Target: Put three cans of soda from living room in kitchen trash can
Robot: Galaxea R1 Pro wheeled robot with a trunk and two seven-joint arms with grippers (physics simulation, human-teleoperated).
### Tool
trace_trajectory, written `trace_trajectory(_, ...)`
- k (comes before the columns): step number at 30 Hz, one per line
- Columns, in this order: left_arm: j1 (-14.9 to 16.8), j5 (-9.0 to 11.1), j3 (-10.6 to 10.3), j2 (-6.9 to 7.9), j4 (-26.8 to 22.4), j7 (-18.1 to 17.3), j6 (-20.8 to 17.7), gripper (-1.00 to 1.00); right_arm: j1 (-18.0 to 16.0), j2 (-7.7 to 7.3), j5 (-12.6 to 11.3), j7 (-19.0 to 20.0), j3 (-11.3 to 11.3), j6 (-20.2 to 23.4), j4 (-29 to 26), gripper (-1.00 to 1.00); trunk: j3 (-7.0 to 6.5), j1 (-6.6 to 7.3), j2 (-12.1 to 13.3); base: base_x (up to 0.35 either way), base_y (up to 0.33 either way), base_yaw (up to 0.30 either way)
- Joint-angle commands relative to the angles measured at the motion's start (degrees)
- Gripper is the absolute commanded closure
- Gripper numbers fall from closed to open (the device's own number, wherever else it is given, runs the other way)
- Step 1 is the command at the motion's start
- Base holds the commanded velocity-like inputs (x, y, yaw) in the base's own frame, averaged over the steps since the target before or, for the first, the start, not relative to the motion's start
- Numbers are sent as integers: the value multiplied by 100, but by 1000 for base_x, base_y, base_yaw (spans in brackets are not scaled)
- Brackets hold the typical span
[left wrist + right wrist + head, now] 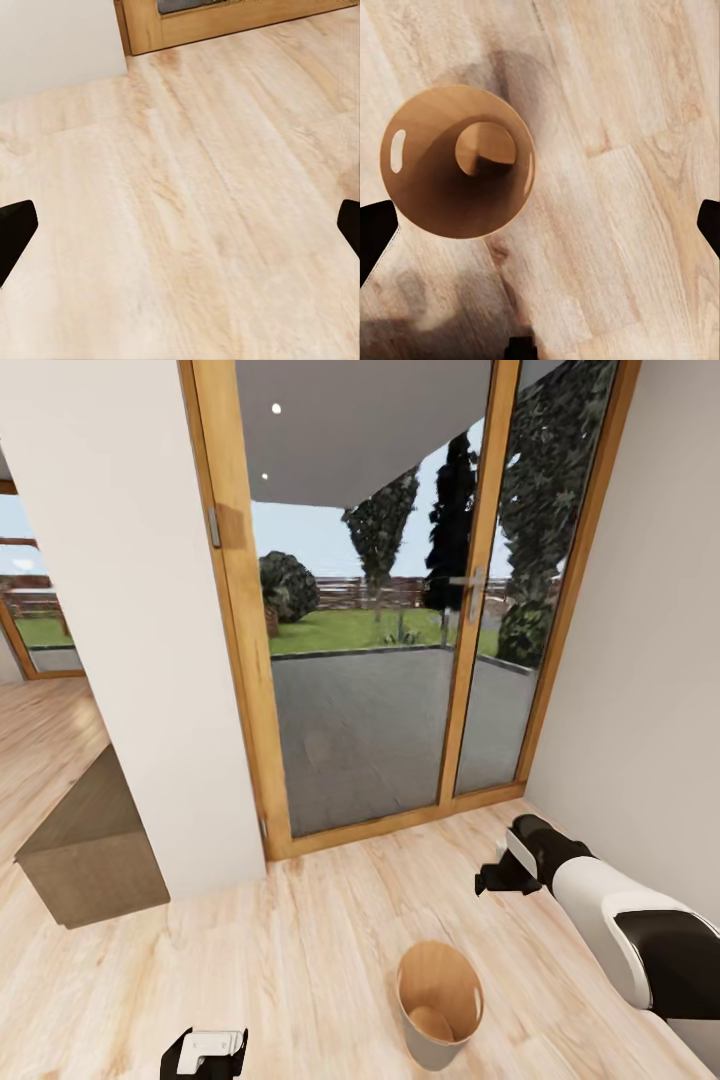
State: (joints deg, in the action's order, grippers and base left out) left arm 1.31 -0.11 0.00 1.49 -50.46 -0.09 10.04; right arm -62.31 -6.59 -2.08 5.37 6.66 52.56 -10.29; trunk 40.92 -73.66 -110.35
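Standing before the tash can (440,1005), which rests upright on the plank floor (300,950) near the glass door (370,660); bin interior looks empty, no soda cans visible. Right gripper (497,875) hangs beyond the rim, jaws spread, holding nothing; left gripper (205,1053) likewise released over bare floor.

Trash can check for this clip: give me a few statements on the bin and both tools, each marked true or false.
1. The trash can stands upright on the wood floor. True.
2. A soda can lies inside the bin. False: its brown interior holds nothing.
3. The right tool grips an orange can. False: the wrist view shows its fingers wide apart, with nothing between.
4. The left tool is open over bare floor. True.
5. A glass door stands beyond the bin. True.
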Motion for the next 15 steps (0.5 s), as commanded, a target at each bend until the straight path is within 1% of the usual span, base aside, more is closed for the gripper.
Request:
trace_trajectory(1, 0, 2, 0, 0, 0, 0, 1, -100, 0, 0, -1, 0, 0, 0, 0, -100, 0, 0, 0, 251, 122, 0)
trace_trajectory(5, 1, 19, 0, 0, 1, 0, 5, -100, 0, 3, 2, 0, 1, 0, -1, -100, 0, 0, 0, 237, 111, 0)
trace_trajectory(8, -1, 22, -1, 0, 1, 0, 6, -100, 0, 7, -1, -1, 2, 0, 0, -100, 0, 0, 0, 170, 79, 0)
trace_trajectory(15, -6, 39, 4, 0, 1, 0, 7, -100, 2, 5, 2, -1, 2, 0, -1, -100, 0, 0, 0, 61, 28, 0)
